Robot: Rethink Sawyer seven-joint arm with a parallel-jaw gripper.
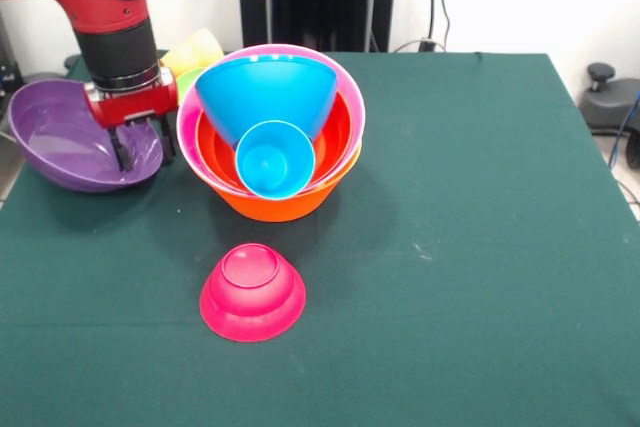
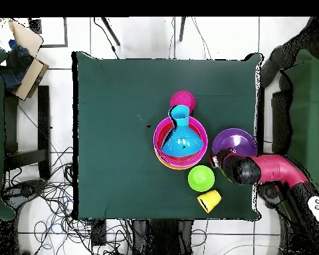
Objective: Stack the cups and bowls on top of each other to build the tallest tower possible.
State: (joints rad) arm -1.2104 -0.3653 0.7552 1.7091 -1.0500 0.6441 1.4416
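The tower stands at mid-table: a large orange bowl holds a pink bowl and a red-orange bowl. A blue bowl lies tilted on top, and the light blue cup leans on its side, mouth toward the camera. From overhead the tower shows the cup at its near side. My gripper is open at the rim of the purple bowl, which is tilted beside the tower; both show overhead, the gripper and the bowl. No teal bowl shows.
A magenta bowl sits upside down on the green table in front of the tower. The yellow-orange cup and a green bowl stand behind the tower near the robot. Overhead, the cup lies by the table edge.
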